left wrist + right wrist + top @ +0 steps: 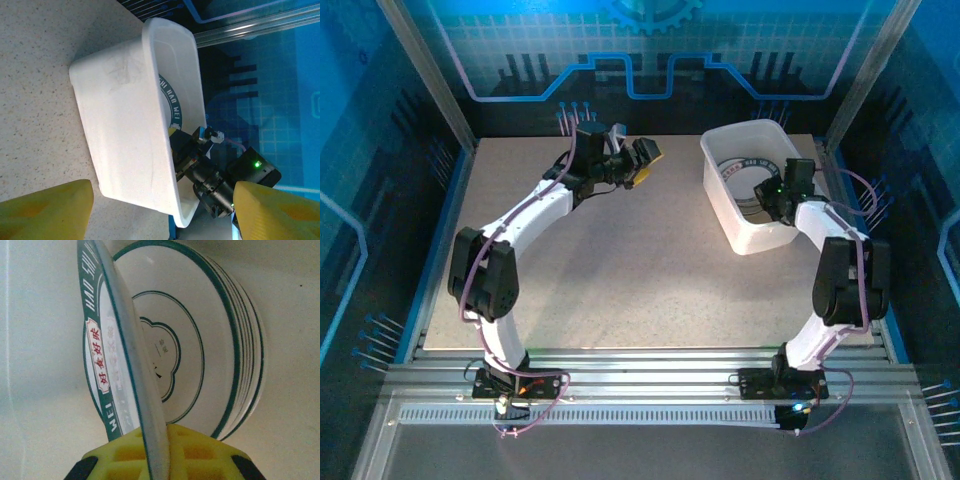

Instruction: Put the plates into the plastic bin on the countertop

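Right fingers (200,452) pinching plate (120,370) by rim, on edge, over stack (225,340) in bin (760,238). Risk: release tilted, plate drops, chips stack. Left fingers (45,210) spread, empty.

The white plastic bin (760,238) sits at the far right of the speckled beige countertop (620,260). A stack of green-rimmed plates (220,340) rests on its floor, and a lettered plate (100,365) stands on edge above the stack.
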`<state>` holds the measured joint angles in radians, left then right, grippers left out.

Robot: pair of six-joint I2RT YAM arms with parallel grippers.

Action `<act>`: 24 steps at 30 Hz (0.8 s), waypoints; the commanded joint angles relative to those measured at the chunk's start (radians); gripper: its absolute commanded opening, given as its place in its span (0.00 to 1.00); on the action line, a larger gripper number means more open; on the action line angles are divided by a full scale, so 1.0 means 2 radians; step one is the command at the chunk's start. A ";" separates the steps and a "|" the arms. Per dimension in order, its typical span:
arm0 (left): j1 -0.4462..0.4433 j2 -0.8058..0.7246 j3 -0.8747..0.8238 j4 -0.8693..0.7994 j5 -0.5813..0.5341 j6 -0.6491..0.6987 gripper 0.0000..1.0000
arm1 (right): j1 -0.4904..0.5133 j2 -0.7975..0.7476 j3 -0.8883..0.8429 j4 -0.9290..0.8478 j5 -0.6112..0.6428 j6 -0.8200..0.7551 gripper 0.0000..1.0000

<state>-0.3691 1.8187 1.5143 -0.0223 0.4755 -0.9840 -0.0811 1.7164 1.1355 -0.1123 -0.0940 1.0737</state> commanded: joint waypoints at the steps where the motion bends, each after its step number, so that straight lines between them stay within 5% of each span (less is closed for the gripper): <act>1: 0.004 0.000 -0.003 -0.004 -0.005 0.012 0.75 | 0.007 0.014 0.038 -0.004 0.016 -0.003 0.23; 8: 0.005 -0.005 -0.020 -0.005 -0.009 0.010 0.75 | 0.012 -0.015 0.080 -0.084 0.028 -0.062 0.89; 10: 0.005 -0.004 -0.022 -0.002 -0.007 0.008 0.75 | 0.009 -0.020 0.090 -0.103 0.019 -0.079 0.99; 24: 0.003 -0.009 -0.031 0.007 0.001 0.003 0.76 | -0.004 -0.074 0.177 -0.297 0.009 -0.258 1.00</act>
<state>-0.3672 1.8187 1.4639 -0.0212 0.4664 -0.9855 -0.0711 1.5826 1.4391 -0.5831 -0.0639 0.6853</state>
